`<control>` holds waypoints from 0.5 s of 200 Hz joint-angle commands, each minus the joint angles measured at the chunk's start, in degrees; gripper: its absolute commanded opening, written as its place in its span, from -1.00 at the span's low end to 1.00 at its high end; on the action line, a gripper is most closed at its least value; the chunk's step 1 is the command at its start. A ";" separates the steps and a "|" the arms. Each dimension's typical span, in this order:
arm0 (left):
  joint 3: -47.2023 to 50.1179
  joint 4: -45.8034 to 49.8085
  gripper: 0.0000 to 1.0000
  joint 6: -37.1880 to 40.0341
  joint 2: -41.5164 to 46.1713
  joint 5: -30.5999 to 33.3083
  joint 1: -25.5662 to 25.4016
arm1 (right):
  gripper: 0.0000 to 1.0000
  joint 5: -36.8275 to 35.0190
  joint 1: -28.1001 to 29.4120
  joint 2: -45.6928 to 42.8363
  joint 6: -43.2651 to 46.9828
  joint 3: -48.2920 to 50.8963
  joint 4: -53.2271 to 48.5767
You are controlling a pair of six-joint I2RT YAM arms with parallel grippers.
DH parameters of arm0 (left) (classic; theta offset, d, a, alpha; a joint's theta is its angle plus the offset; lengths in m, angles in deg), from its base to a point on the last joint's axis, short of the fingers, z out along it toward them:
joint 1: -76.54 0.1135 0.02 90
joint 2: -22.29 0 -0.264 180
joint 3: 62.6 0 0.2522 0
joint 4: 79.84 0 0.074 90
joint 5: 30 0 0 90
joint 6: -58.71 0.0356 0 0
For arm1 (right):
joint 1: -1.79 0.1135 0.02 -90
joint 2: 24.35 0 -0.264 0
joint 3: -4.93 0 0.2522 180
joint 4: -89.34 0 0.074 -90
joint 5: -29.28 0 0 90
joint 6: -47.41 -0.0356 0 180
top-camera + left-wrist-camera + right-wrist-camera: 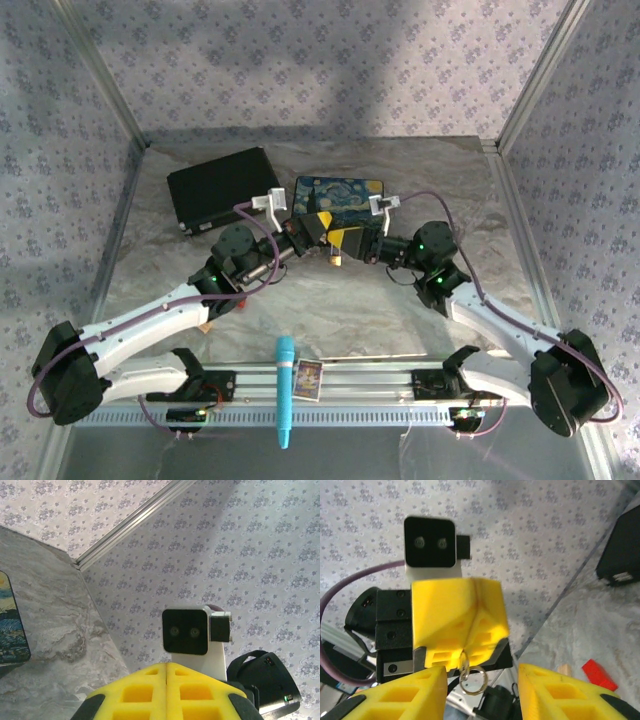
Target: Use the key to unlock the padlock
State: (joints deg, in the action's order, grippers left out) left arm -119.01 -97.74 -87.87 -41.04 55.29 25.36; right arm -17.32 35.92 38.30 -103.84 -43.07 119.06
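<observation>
The padlock [337,259] lies just in front of the painted box [342,191], at the tips of my left pincer [463,652], which is clamped fully shut. The pads hide most of whatever they pinch. Only a brass sliver and a dangling wire ring [473,680] show, and I cannot tell where the key sits. My right pincer [482,692] stands partly open, a finger either side of the ring, gripping nothing. If I close on the loose ring, it will swing rather than turn anything. A twist or tug could also drag what I hold from so slight a pinch.
</observation>
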 commanded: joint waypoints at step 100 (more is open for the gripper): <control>0.84 -3.35 -1.00 -0.82 0.36 -0.74 -0.52 | -0.46 -0.19 1.11 1.41 0.88 -2.00 3.67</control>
State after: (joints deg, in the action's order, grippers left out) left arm -118.09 -99.69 -88.96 -41.66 55.29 25.14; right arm -16.99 37.28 39.74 -102.99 -44.23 119.96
